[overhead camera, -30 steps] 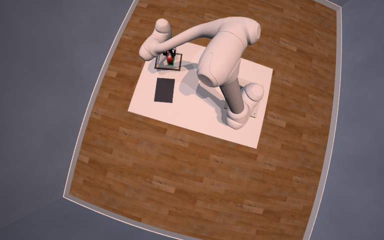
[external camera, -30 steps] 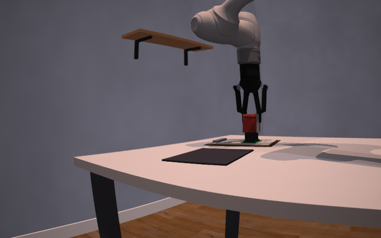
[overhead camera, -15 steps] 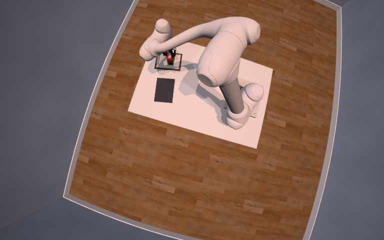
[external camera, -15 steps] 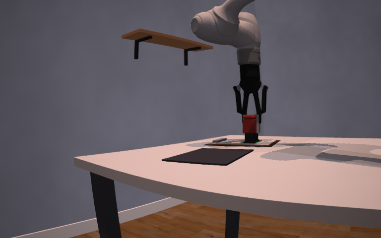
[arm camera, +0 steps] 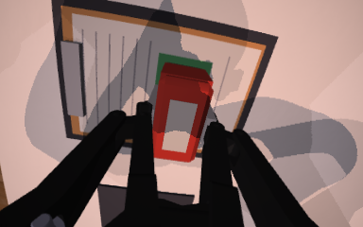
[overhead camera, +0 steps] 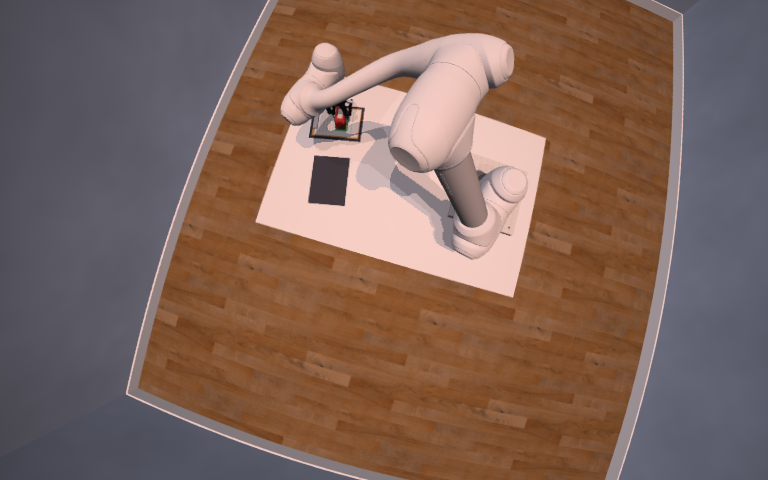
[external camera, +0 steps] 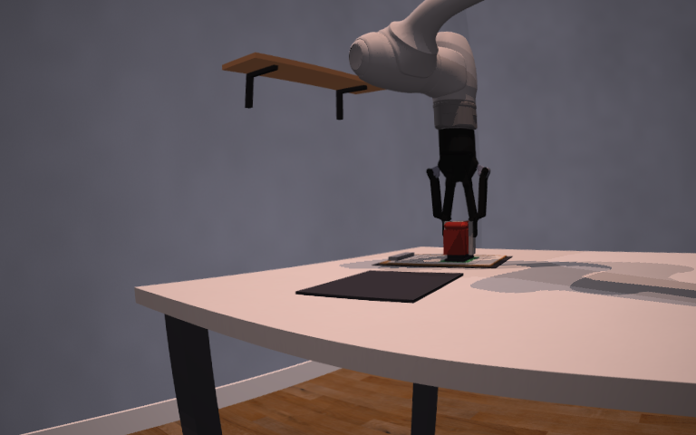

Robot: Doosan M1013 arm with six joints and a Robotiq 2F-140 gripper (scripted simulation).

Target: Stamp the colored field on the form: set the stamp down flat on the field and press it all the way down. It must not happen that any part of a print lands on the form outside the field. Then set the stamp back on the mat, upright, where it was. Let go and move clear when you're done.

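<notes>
My gripper (external camera: 458, 228) (arm camera: 179, 99) (overhead camera: 340, 113) is shut on the red stamp (external camera: 456, 237) (arm camera: 181, 111) (overhead camera: 339, 114). The stamp stands upright on the form (external camera: 421, 259) (arm camera: 117, 61) (overhead camera: 323, 126), which lies on a clipboard with an orange edge and a dark border. The stamp's base rests on the green field (arm camera: 188, 64) (overhead camera: 345, 126) (external camera: 469, 259), and only a strip of green shows around it. The stamp's body sits low over its base, close to the paper. The dark mat (external camera: 381, 285) (overhead camera: 328, 180) (arm camera: 117, 205) lies flat nearer the table's front, with nothing on it.
The white table (external camera: 503, 333) (overhead camera: 388, 237) holds the clipboard near its far left corner and the arm's base (overhead camera: 489, 208) at the right. A wooden wall shelf (external camera: 293, 70) hangs behind, well above the table. A grey clip (arm camera: 72, 78) (external camera: 401, 256) sits at the clipboard's end.
</notes>
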